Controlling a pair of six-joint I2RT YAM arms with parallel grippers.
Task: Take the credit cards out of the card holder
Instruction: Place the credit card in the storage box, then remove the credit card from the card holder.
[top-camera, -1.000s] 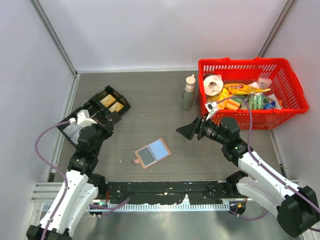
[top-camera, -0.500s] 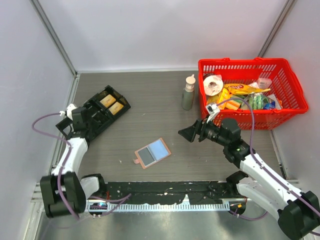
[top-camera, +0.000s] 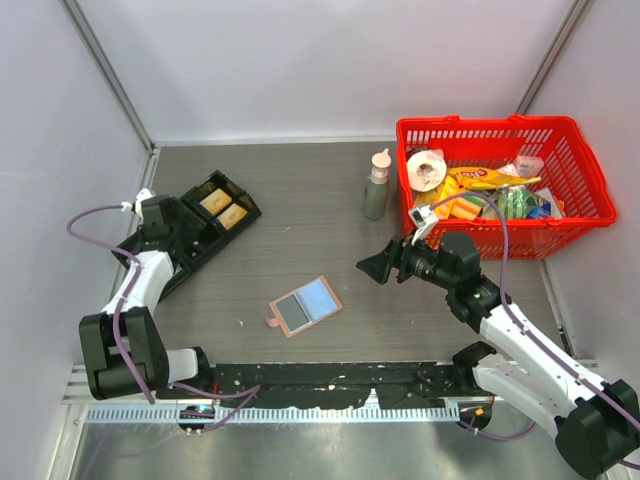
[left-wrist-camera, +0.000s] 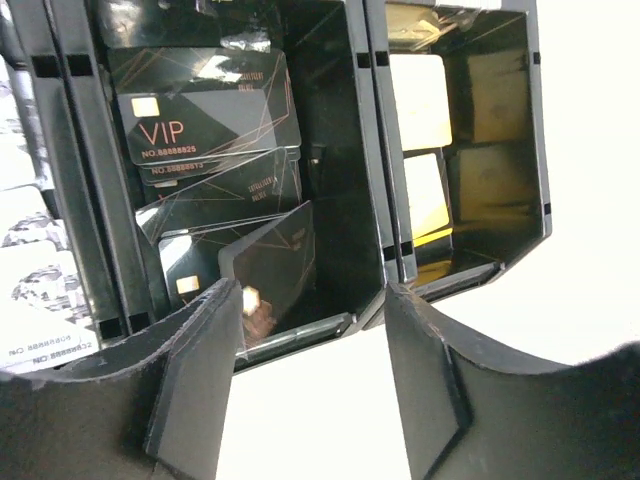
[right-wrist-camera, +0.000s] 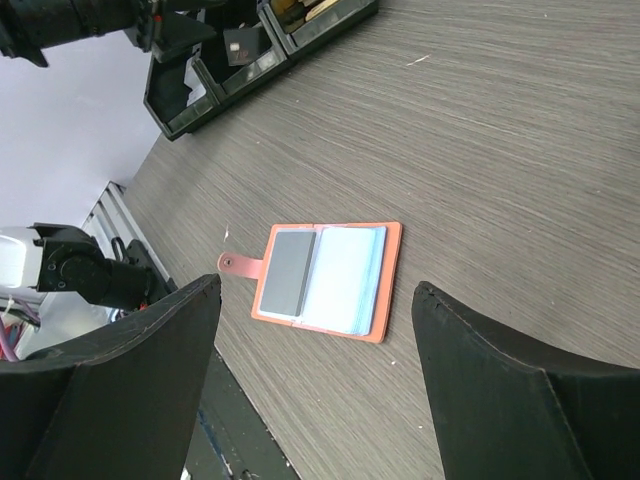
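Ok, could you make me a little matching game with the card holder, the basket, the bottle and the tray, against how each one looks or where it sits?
Things:
1. card holder
2. basket
3. bottle
4. tray

Descriptions:
A. standing upright
B. lying open and flat, in the middle
C. black, far left
D. red, far right

Pairs: 1-B, 2-D, 3-A, 4-C

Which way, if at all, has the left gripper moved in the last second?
Yes. Against the black tray, which stayed put, the left gripper has shifted a little left, toward the side wall, as its arm folded back.
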